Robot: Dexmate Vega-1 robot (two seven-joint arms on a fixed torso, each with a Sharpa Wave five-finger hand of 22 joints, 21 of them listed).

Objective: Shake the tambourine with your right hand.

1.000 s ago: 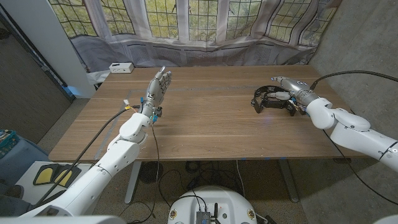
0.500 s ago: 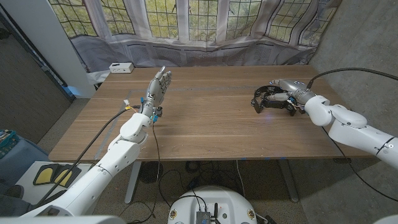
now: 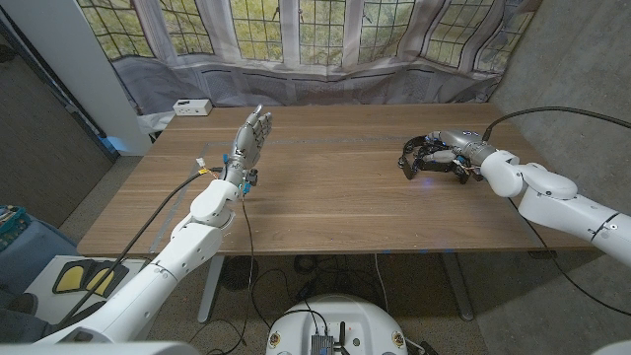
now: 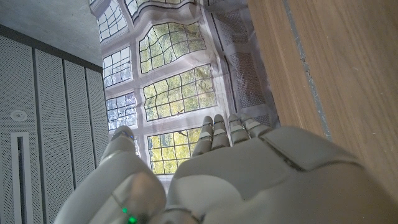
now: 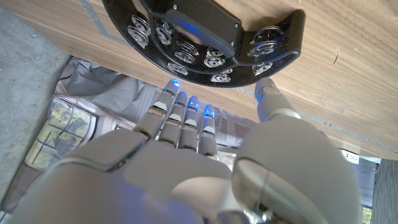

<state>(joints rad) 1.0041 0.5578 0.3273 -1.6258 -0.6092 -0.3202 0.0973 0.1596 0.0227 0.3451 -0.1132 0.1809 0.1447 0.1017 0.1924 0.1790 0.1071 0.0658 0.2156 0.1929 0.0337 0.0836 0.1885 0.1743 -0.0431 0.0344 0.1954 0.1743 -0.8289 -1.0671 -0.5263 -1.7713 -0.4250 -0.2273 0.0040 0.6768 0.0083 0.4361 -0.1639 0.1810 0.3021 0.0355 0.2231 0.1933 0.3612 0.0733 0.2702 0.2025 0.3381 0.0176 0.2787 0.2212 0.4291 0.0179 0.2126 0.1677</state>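
Observation:
A black half-moon tambourine (image 3: 422,162) with silver jingles lies on the wooden table (image 3: 325,192) at the right. My right hand (image 3: 456,146) hovers just to the right of it, fingers reaching over its rim. In the right wrist view the tambourine (image 5: 205,37) sits just beyond my fingertips (image 5: 186,106), which are straight and lit blue, with the thumb apart; nothing is gripped, and I cannot tell whether the tips touch the frame. My left hand (image 3: 249,138) stands raised above the table's left side, fingers extended and apart, holding nothing; its palm (image 4: 261,174) shows against the window.
A small white box (image 3: 190,106) sits at the table's far left corner. A grey curtain (image 3: 325,74) and windows run behind the far edge. A concrete wall (image 3: 582,59) stands close on the right. Bare wood lies between the two hands.
My right hand has moved a little lower, closer over the tambourine. The tambourine and the left hand have stayed put.

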